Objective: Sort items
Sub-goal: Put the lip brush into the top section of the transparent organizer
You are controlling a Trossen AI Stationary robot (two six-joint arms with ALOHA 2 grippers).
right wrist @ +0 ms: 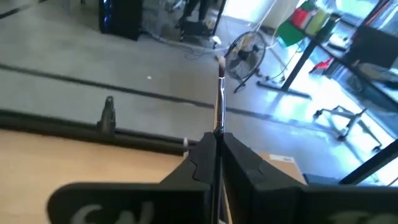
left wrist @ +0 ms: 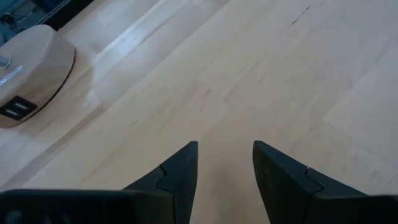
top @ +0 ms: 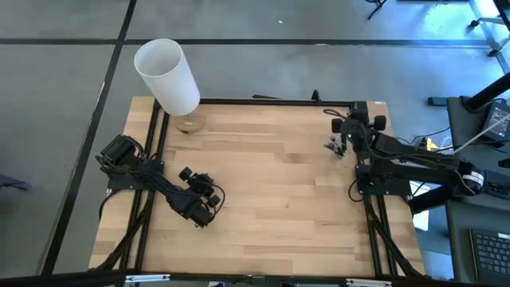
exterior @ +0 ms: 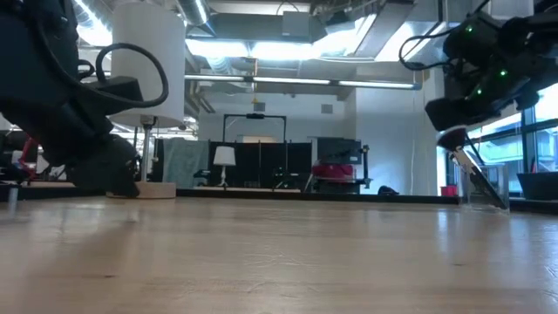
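Observation:
My right gripper [top: 341, 145] is near the table's far right corner, shut on one slim dark-handled makeup brush [right wrist: 219, 99] with a pale tufted tip [right wrist: 219, 60]. In the low view another brush [exterior: 478, 179] slants in a clear container. My left gripper [top: 201, 211] is open and empty low over the table's left half; its fingers [left wrist: 180, 177] show bare wood between them. My right gripper pinches the brush's handle [right wrist: 218, 134] between its two fingers. The brush runs along the fingers and sticks out well past their tips, tuft end away from the gripper. The fingers slant downward. Whether the brush's lower end [exterior: 502, 206] touches anything, I cannot tell.
A big white cylinder [top: 167, 76] stands on a round wooden base [top: 190, 123] at the table's far left; the base also shows in the left wrist view [left wrist: 31, 74]. A clear container [exterior: 490, 183] stands by the brush. A black frame [top: 263, 101] runs round the table's edges.

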